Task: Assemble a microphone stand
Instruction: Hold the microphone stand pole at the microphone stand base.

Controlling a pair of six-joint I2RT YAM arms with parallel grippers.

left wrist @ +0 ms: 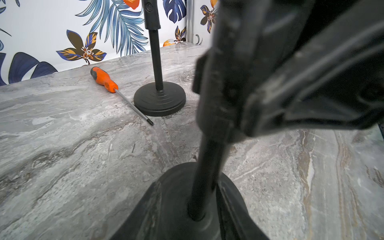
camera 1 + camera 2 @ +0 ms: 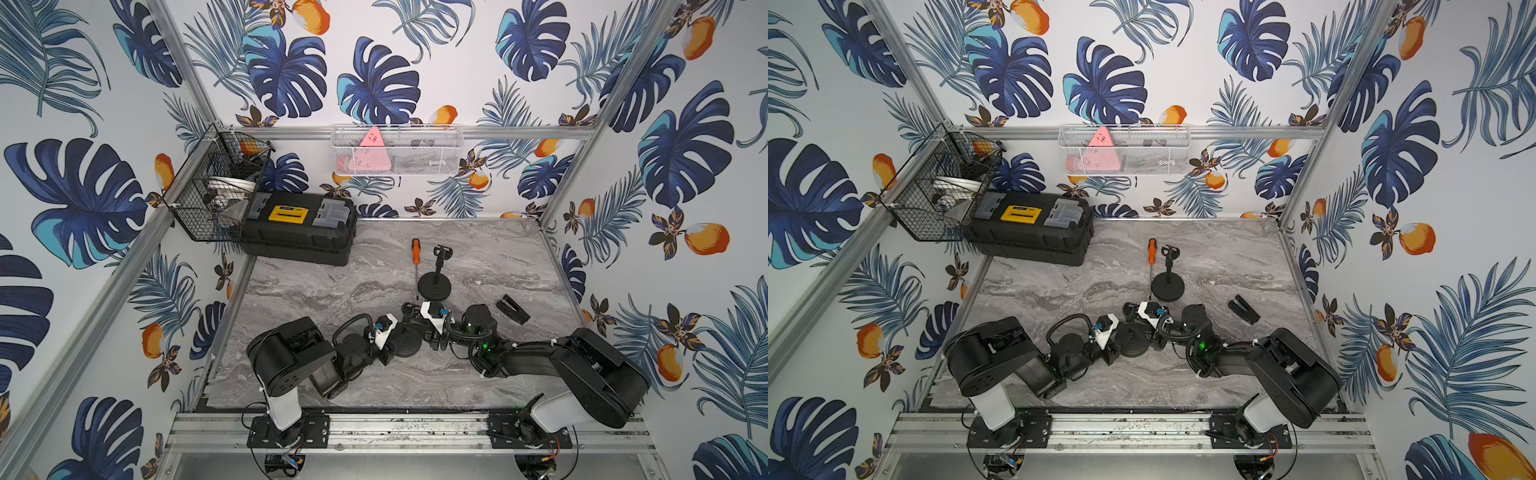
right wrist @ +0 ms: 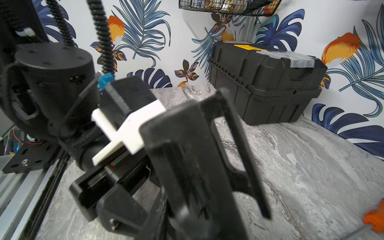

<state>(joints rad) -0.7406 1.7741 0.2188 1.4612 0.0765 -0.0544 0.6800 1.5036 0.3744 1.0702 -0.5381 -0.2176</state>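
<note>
At the front of the worktop, the left tool is still part open near the base and the right tool grips the pole seated in it; twisting off-axis could cross-thread or tip it.

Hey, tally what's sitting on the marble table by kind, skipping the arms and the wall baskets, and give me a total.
Stands: 2
Screwdriver: 1
Toolbox: 1
Loose clip: 1
Total: 5
</note>
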